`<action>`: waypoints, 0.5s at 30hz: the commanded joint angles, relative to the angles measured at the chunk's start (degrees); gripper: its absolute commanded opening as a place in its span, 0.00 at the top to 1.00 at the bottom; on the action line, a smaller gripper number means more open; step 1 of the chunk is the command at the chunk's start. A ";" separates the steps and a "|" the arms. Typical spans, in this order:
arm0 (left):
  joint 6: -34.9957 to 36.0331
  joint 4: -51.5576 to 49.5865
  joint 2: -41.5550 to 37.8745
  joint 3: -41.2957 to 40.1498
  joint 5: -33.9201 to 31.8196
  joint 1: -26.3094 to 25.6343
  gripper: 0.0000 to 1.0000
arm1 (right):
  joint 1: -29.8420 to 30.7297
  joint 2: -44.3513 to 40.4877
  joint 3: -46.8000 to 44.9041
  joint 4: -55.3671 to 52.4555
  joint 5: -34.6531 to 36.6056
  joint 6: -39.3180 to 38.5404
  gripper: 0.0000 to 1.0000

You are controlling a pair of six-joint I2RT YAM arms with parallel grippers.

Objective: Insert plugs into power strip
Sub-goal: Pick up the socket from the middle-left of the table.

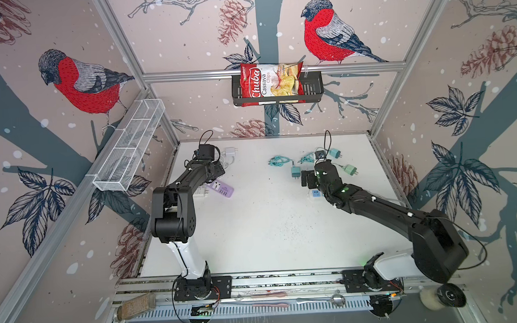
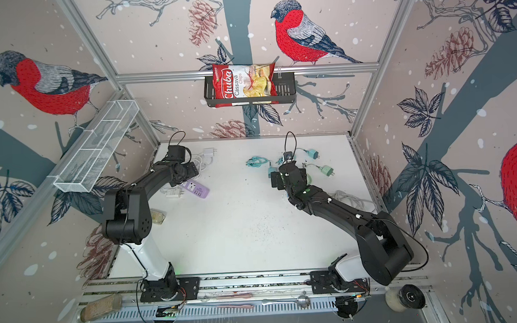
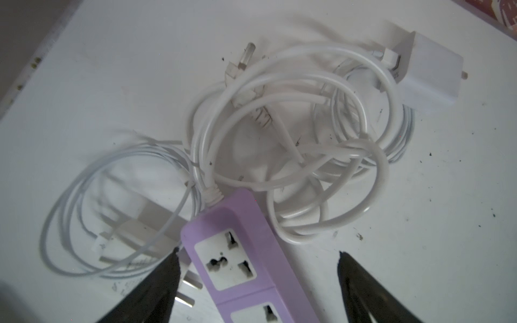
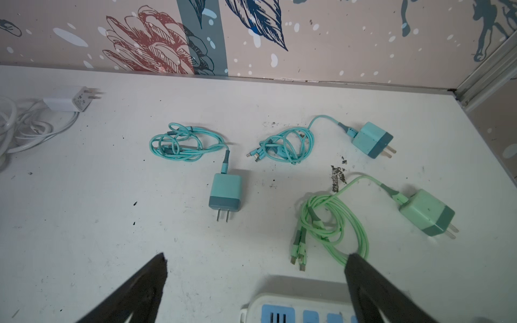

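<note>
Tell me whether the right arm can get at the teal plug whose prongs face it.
Probably yes. The right end effector stands open just short of that teal plug, with only bare table between them; its cable coils away on the far side.

Matte-black, boxy-jointed left arm (image 1: 178,182) and right arm (image 1: 380,206) on glossy white base links (image 1: 189,259), thin black cables (image 1: 325,140) looping above wrists; green status light (image 1: 345,190) glowing.

A red Chuba cassava chips bag (image 1: 271,83) sits in a black metal wall basket (image 1: 312,88); a white wire-mesh tray (image 1: 129,146) hangs left of it.
</note>
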 commanded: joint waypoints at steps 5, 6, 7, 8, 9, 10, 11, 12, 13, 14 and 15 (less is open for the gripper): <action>-4.36 -1.25 -0.31 -3.33 4.47 0.22 0.16 | 0.96 2.25 1.59 -1.17 -4.37 1.29 0.01; -4.89 -1.43 -0.11 -3.48 4.55 0.31 0.16 | 0.98 2.46 1.57 -1.07 -4.82 1.08 0.01; -5.29 -1.46 -0.13 -3.65 4.64 0.39 0.16 | 1.02 2.69 1.57 -0.91 -5.04 1.03 0.01; -5.71 -1.46 -0.38 -3.99 4.73 0.39 0.16 | 1.06 3.02 1.49 -0.84 -5.22 0.81 0.00; -6.03 -1.24 -0.73 -4.39 4.79 0.38 0.16 | 1.11 3.38 1.51 -0.96 -5.40 0.66 0.00; -6.28 -1.13 -1.00 -4.74 4.82 0.47 0.16 | 1.11 3.58 1.53 -1.02 -5.48 0.56 0.01; -6.52 -0.87 -1.08 -4.92 4.86 0.56 0.16 | 1.08 3.74 1.35 -0.93 -5.62 0.51 0.00; -6.69 -0.91 -0.78 -4.88 5.03 0.71 0.16 | 1.11 3.85 1.29 -0.74 -5.83 0.42 0.00; -6.81 -0.86 -0.43 -4.77 5.24 0.75 0.16 | 1.11 3.96 1.27 -0.62 -5.98 0.38 0.00; -6.95 -0.71 0.04 -4.66 5.25 0.89 0.16 | 1.11 4.02 1.32 -0.50 -6.19 0.41 0.00; -7.15 -0.30 0.36 -4.65 5.30 1.00 0.16 | 1.18 4.06 1.28 -0.46 -6.39 0.37 0.01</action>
